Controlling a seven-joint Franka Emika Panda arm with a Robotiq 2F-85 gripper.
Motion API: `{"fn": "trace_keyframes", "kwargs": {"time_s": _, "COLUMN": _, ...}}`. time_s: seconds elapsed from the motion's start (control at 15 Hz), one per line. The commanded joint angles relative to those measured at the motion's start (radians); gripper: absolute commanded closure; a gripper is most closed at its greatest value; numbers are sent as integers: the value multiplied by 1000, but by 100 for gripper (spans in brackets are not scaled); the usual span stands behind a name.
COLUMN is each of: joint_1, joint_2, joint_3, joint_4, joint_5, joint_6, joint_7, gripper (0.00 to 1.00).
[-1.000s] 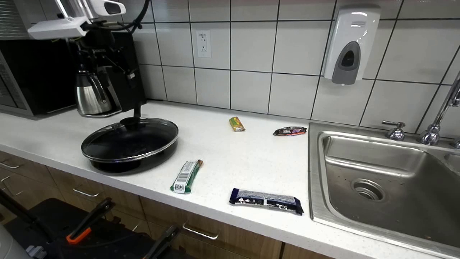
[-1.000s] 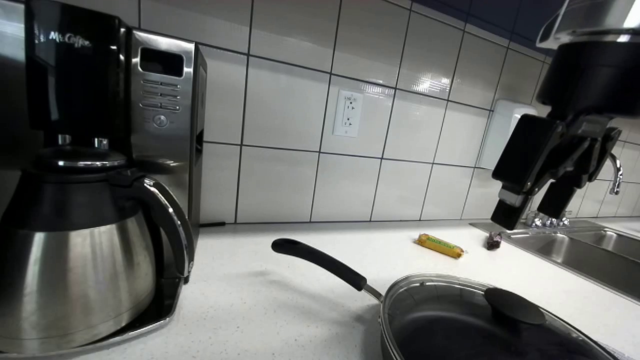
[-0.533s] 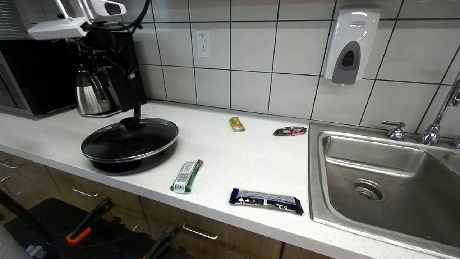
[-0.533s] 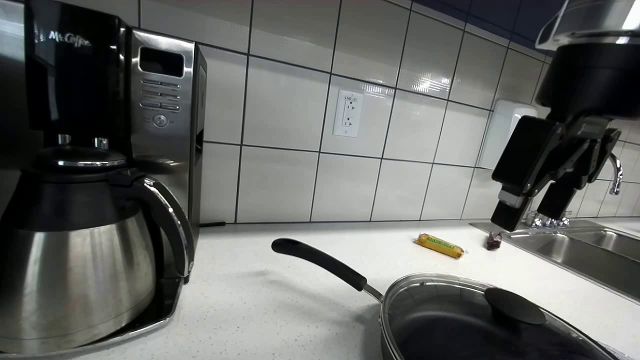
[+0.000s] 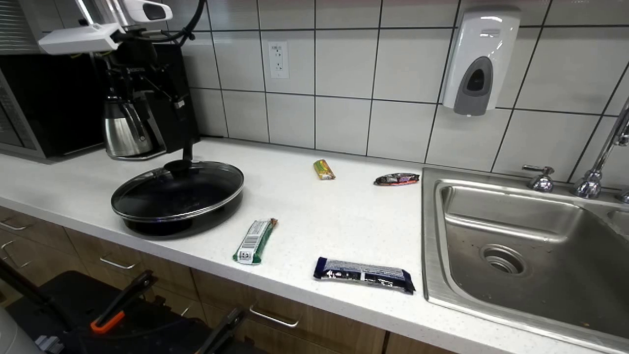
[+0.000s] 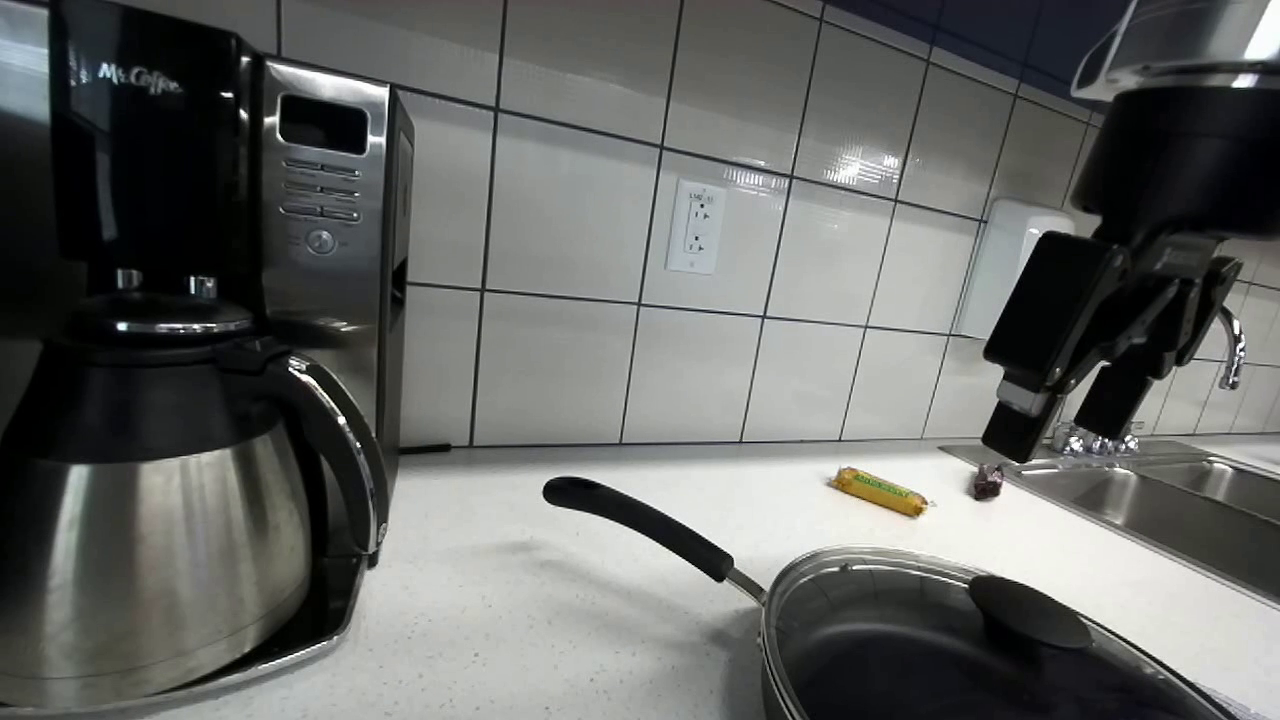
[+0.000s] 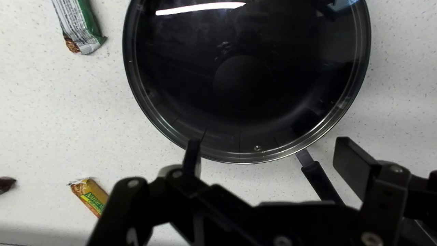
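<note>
Hangs almost unmoved from a second ago above the lidded pan (image 7: 244, 92), with fingers (image 7: 355, 167) spread wide around nothing, bringing no grasp closer.

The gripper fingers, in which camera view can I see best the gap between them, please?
The wrist view: the fingers stand wide apart there, with nothing gripped between them. Both exterior views show the gripper too, but either at a slant, so the gap looks narrower, or dark against the black coffee maker.

The claw (image 7: 271, 153) is black — its screws (image 7: 396, 168) grey.
</note>
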Motion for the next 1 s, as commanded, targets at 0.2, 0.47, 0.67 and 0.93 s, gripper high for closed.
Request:
{"fn": "trace_keyframes", "kwargs": {"time_s": 0.2, "joint_1": 29, "joint_2": 7, "joint_3": -26, "joint_4": -9, "joint_5": 24, "joint_6": 17, "joint_7": -26, "gripper": 0}}
{"fn": "trace_keyframes", "kwargs": {"time_s": 0.47, "joint_1": 44, "joint_2": 16, "joint_3": -36, "joint_4": -41, "joint_5": 48, "joint_6": 54, "joint_7": -26, "gripper": 0}}
{"fn": "trace_keyframes", "kwargs": {"time_s": 0.67, "joint_1": 42, "joint_2": 26, "joint_3": -33, "joint_4": -63, "joint_5": 41, "joint_6": 89, "joint_7": -14, "gripper": 0}}
{"fn": "trace_keyframes", "kwargs": {"time_s": 0.93, "joint_1": 41, "joint_2": 40, "joint_3": -31, "joint_4": -98, "joint_5": 38, "joint_6": 143, "joint_7": -8, "gripper": 0}}
